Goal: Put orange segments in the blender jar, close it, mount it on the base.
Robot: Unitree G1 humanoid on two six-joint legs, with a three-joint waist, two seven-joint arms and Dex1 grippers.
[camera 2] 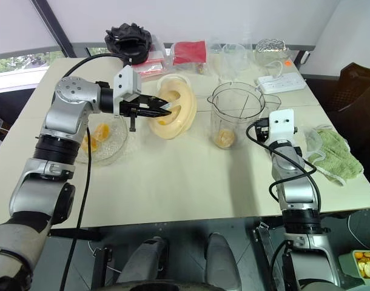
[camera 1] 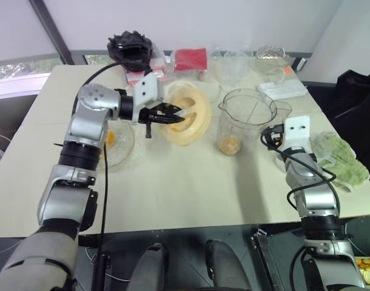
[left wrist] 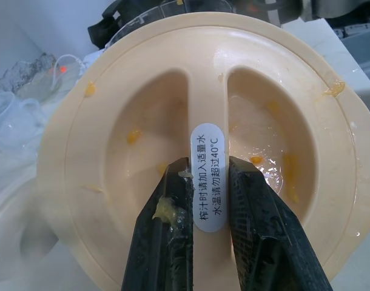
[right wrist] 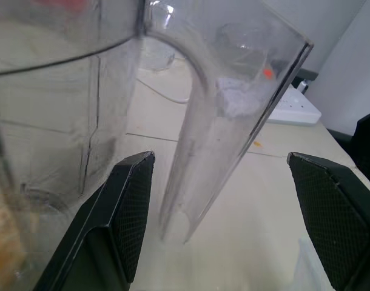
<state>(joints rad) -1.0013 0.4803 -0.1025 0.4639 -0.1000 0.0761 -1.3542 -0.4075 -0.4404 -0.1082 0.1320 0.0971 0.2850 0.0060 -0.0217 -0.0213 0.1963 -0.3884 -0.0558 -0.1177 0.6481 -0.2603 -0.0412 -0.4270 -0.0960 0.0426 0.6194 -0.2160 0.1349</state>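
Even, soft daylight, faint shadows on the table (camera 1: 191,194), close wrist views slightly blurred.

orange segments (camera 2: 225,140) in blender jar (camera 2: 235,115); bowl (camera 2: 115,140) far left.

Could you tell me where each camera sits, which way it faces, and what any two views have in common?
Left eye view: on the head, looking forward and down over the table; both arms show.
Right eye view: the other eye of that pair, same scene.
Left wrist view: on the left wrist, looking along the left gripper, shut on the lid.
Right wrist view: on the right wrist, looking along the open right gripper at the jar, its handle between the fingers.
Shared: lid and jar also show in both eye views.
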